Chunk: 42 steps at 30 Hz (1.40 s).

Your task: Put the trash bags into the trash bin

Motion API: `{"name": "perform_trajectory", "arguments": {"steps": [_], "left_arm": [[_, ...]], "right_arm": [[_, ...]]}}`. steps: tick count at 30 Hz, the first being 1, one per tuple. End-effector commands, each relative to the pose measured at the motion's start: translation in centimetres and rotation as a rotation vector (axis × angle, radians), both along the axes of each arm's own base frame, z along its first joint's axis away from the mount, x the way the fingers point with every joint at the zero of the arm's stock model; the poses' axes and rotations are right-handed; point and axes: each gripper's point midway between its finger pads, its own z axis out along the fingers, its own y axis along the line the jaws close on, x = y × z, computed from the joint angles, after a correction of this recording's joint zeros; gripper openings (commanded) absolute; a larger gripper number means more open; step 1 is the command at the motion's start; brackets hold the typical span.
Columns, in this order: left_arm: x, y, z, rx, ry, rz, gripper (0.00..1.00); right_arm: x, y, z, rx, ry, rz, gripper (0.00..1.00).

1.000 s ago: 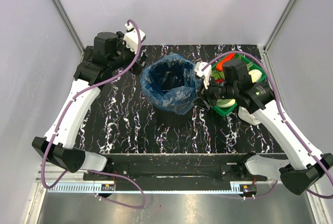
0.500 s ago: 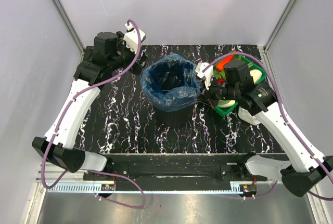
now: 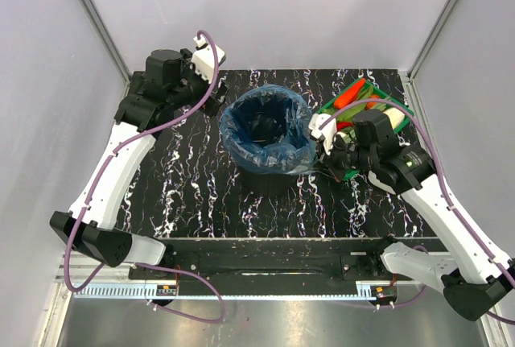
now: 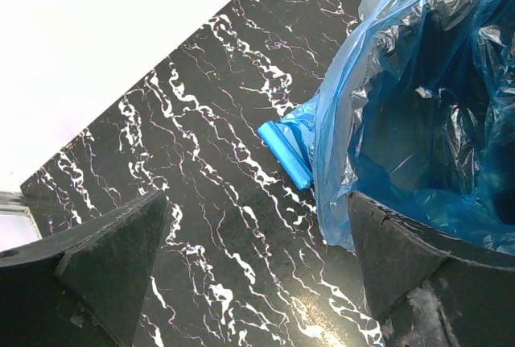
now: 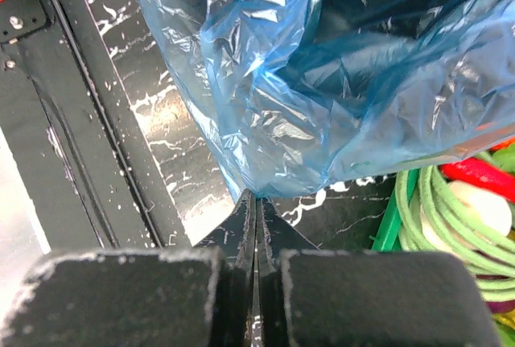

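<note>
Trash bag (image 3: 283,154), glossy wrinkled blue film, lining trash bin (image 3: 264,180)

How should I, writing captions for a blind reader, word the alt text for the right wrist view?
The right gripper, fingers pressed shut, pinches the lower edge of a wrinkled blue trash bag that fills the upper frame. Behind it lies a black marbled table, and a green tray of vegetables shows at the lower right.
</note>
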Motion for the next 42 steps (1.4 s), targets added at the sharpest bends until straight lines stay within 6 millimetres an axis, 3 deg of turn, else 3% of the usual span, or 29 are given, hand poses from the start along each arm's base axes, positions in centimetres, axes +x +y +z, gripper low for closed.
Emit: {"name": "perform_trajectory", "arguments": {"steps": [1, 14, 18, 21, 31, 34, 36, 42], "left_arm": [[0.6, 0.0, 0.3, -0.004, -0.017, 0.006, 0.99], [0.0, -0.9, -1.2, -0.010, 0.022, -0.050, 0.99], [-0.1, -0.9, -1.6, -0.009, 0.021, -0.058, 0.99], [-0.3, -0.9, -1.8, -0.008, 0.023, -0.063, 0.99], [-1.0, -1.3, -1.5, -0.028, 0.004, -0.095, 0.99], [-1.1, -1.3, -1.1, -0.040, -0.003, -0.092, 0.99], [-1.1, -1.1, -0.4, -0.048, -0.022, -0.085, 0.99], [-1.6, -0.5, 3.3, -0.109, -0.113, -0.051, 0.99]], "right_arm": [[-0.2, -0.3, -1.1, -0.021, -0.009, -0.003, 0.00], [1.8, 0.0, -4.6, -0.047, 0.012, -0.064, 0.04], [2.4, 0.7, -5.0, -0.041, 0.028, -0.054, 0.17], [2.9, 1.3, -5.0, -0.038, 0.032, -0.044, 0.34], [5.0, 2.5, -5.6, -0.049, 0.030, -0.038, 0.50], [5.0, 2.4, -5.0, -0.052, 0.019, -0.039, 0.57], [4.9, 2.0, -4.1, -0.059, -0.004, -0.044, 0.68], [4.6, -0.1, -1.0, -0.096, -0.080, -0.099, 0.75]]}}
